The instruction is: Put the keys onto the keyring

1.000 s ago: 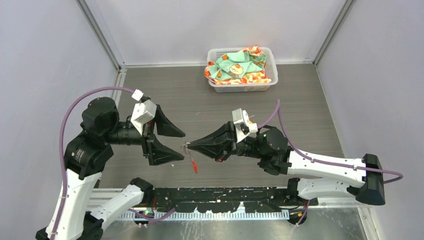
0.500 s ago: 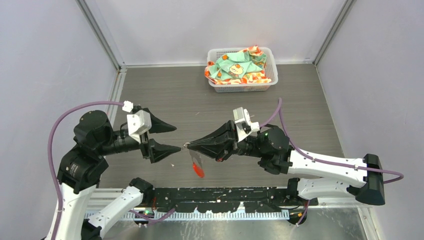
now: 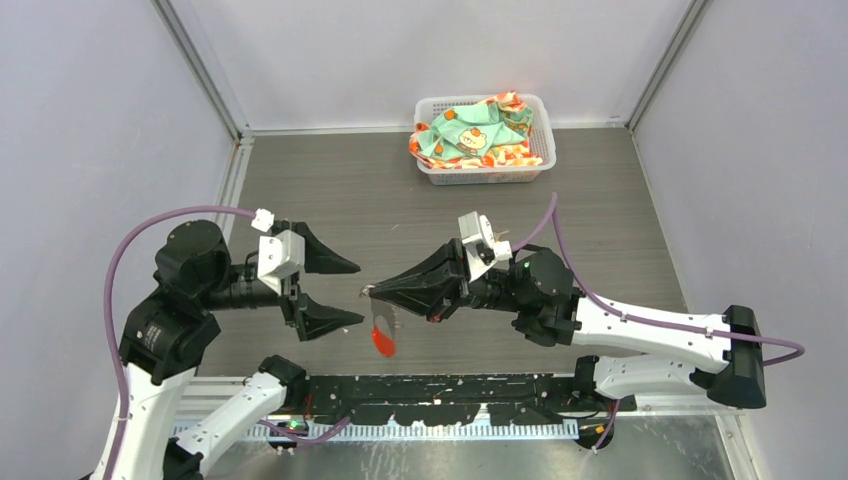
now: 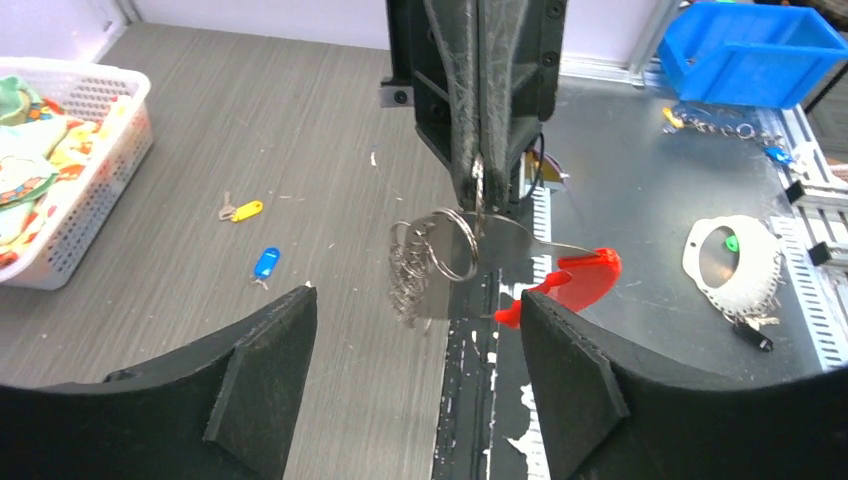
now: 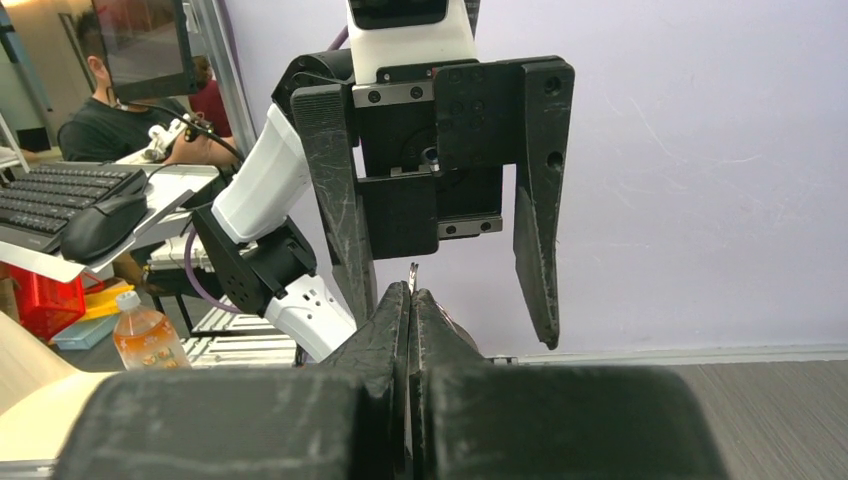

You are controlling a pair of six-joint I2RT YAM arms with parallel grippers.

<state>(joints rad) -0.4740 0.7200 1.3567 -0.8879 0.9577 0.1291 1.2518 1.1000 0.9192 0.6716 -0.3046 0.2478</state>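
My right gripper [image 3: 372, 291] is pinched tight, its two black fingers pressed together on the thin grey metal keyring [image 4: 455, 245], which it holds off the table. From the ring hang a chain-like bunch of small links [image 4: 408, 275] and the elongated red plastic tag [image 3: 381, 342], which dangles below the fingertips. My left gripper [image 3: 360, 293] faces it with its jaws spread wide, one finger on each side of the ring and neither touching it. In the left wrist view the two keys lie on the grey wood-grain table [image 3: 330, 190], near each other but apart: the yellow-tagged key [image 4: 242, 210] farther off, the blue-tagged key [image 4: 264, 263] closer. Both are well away from either gripper, between the keyring and the white plastic basket [image 4: 100, 100] of patterned cloth.
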